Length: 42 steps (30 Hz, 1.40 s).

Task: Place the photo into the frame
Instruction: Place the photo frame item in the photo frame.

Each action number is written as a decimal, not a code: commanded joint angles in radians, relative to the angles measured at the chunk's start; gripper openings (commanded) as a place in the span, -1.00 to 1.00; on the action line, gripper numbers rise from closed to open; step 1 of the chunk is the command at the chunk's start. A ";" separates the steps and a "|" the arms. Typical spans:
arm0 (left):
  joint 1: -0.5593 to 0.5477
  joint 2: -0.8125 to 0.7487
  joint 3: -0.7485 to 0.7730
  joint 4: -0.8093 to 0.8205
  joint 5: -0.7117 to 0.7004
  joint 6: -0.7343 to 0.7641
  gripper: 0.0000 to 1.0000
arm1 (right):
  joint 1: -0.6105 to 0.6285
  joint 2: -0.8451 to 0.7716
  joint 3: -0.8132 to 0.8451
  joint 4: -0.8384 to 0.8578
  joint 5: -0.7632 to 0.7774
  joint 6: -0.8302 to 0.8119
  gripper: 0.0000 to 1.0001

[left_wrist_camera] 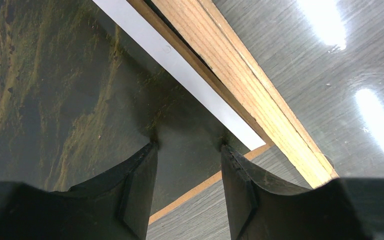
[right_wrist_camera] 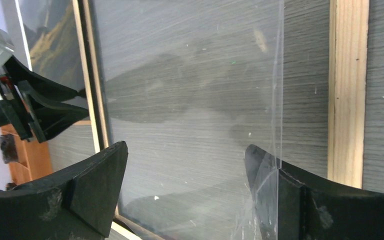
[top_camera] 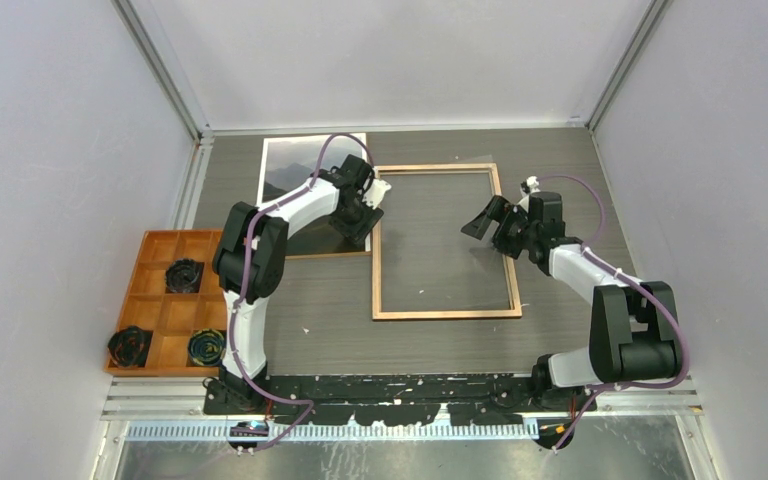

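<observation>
The photo (top_camera: 290, 165), a dark landscape with a white border, lies at the back left on a brown backing board (left_wrist_camera: 200, 187). My left gripper (top_camera: 365, 215) stands over its near right corner, jaws apart, both fingertips (left_wrist_camera: 152, 146) down on the print (left_wrist_camera: 70, 100). The frame (top_camera: 447, 314) lies wood-coloured side up in the middle, its rail (left_wrist_camera: 245, 75) right beside the photo. My right gripper (right_wrist_camera: 185, 160) hangs open over the frame's right half. A clear pane (right_wrist_camera: 205, 75) is tilted over the frame, its raised edge crossing in front of my right finger (right_wrist_camera: 265, 185).
An orange compartment tray (top_camera: 175, 315) with black coiled things (top_camera: 184, 274) sits at the left near edge. Grey walls with metal uprights close the table on three sides. The frame's right rail (right_wrist_camera: 349, 90) runs just beyond the pane's edge.
</observation>
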 commanded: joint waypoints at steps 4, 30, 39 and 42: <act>-0.003 -0.010 -0.017 0.025 -0.004 0.019 0.03 | 0.034 -0.012 0.084 -0.126 0.090 -0.095 0.85; -0.003 -0.018 -0.023 0.028 -0.009 0.028 0.03 | 0.039 0.002 0.185 -0.304 0.233 -0.226 0.95; -0.003 -0.021 -0.031 0.030 -0.015 0.035 0.03 | 0.039 0.028 0.181 -0.298 0.261 -0.220 0.95; -0.003 -0.020 -0.034 0.031 -0.017 0.037 0.03 | 0.039 0.021 0.174 -0.292 0.303 -0.214 0.97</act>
